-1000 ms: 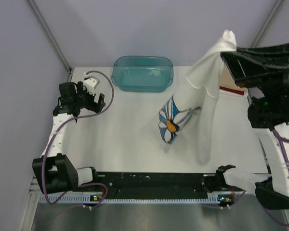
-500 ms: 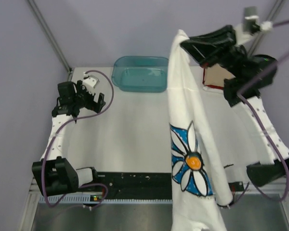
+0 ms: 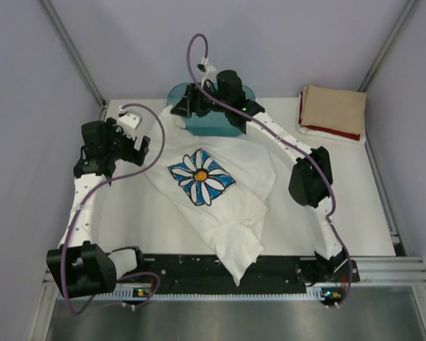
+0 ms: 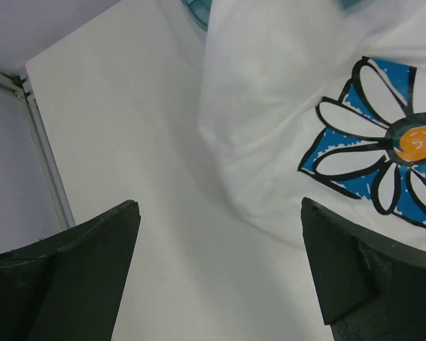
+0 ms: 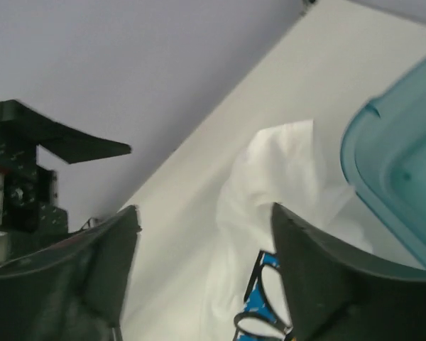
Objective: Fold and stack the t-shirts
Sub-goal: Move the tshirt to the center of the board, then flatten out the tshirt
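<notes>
The white tee point(image 3: 220, 192) lies print-up on the bench point(image 3: 128, 213), not yet folded. By my reading, the step in hand is laying it out flat. The right fingers point(image 5: 319, 277) hang spread with nothing between them. A bunched far edge of the tee sits just below and beyond them, against the rim of the teal tub point(image 5: 405, 185). The left fingers point(image 4: 355, 277) are also spread wide and empty, and the tee's nearest edge and its flower print point(image 4: 405, 149) lie just off to their right.

The cloth is skewed and creased, and one end trails toward the near rail, well away from both pairs of fingers. Far to the right of the right fingers, a folded tan tee point(image 3: 334, 106) rests on a red tee point(image 3: 330, 133). The next move probably calls for each pair of fingers to pinch an edge and draw the shirt square before the first fold
</notes>
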`<state>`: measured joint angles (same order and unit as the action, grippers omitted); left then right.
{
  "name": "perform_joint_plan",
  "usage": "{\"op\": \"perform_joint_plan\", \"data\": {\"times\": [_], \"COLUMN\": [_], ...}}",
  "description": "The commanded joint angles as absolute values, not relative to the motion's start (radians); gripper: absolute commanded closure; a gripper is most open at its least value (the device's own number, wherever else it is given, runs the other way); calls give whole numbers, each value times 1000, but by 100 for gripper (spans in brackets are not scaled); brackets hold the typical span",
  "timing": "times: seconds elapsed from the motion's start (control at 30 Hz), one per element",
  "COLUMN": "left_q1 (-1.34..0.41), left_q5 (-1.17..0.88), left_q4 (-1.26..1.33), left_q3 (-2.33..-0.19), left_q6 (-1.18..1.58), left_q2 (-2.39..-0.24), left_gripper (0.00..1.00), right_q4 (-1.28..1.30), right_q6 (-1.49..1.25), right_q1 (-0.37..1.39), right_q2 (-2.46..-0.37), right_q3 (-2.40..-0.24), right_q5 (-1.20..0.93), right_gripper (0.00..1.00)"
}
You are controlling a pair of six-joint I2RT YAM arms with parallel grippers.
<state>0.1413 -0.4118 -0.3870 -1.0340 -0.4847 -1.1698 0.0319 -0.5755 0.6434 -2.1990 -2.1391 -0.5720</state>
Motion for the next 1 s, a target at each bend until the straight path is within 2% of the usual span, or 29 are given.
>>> {"op": "perform_joint_plan", "data": {"times": [0.0,0.03,0.13,0.33,0.43,0.5,0.63,0.8,0.97], "left_q1": [144,143,143,127,75,5,-306,-696,-958], "left_q5": [-413,-423,-469,-595,-589,-530,-474,-463,-374], "left_q4": [-371,-377,-405,-546,-676,-757,-840,-848,-784], "left_q3": [-1026,-1022,-1017,-1012,-1008,-988,-893,-810,-801], "left_q6": [-514,-518,-541,-649,-750,-823,-908,-982,-980], "left_q2": [-1135,-1137,-1140,-1170,-1204,-1218,-1166,-1115,-1222], "left_gripper": [1,1,1,1,1,1,1,1,1], "right_q4": [313,334,377,463,572,578,491,376,315], "right_q6": [-293,-249,-131,-70,-147,-214,-310,-327,-394], "right_q1": [657,657,657,655,643,605,479,434,393], "right_q2": [-2094,-2062,-1913,-1593,-1545,-1529,-1534,-1626,-1724], "right_q3": [-2202,-2157,-1961,-1490,-1344,-1248,-1114,-1069,-1065], "right_q5": [-272,-227,-83,197,325,310,131,66,18], "right_gripper": [13,7,1,1,1,3,25,28,34]}}
